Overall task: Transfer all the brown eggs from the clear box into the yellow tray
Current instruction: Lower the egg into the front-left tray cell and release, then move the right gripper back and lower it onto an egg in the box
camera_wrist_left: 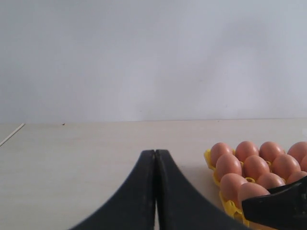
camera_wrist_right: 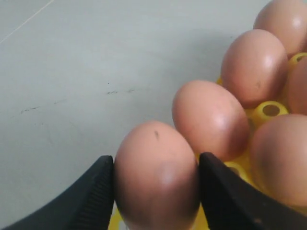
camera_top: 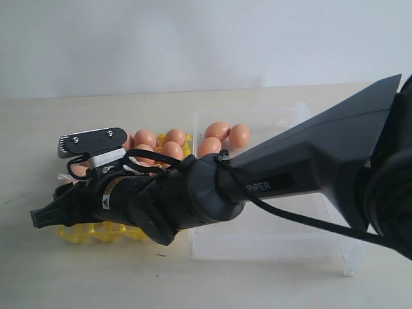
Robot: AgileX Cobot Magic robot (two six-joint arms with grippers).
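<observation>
Right gripper clamped on smooth orange-brown oval egg at outer edge of bright yellow plastic cupped tray. Left gripper pressed shut, empty. More eggs left in clear plastic box. Cup beneath hidden, perhaps misaligned: neighbouring egg may be struck, or held egg rolled onto table, on release.

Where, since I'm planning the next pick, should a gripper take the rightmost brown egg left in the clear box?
Across its rounded middle, coming down from above. The rightmost egg sits inside the clear box, whose walls hinder a sideways approach. A neighbouring egg lies close on its left in the exterior view, so fingers probably fit better front and back.
</observation>
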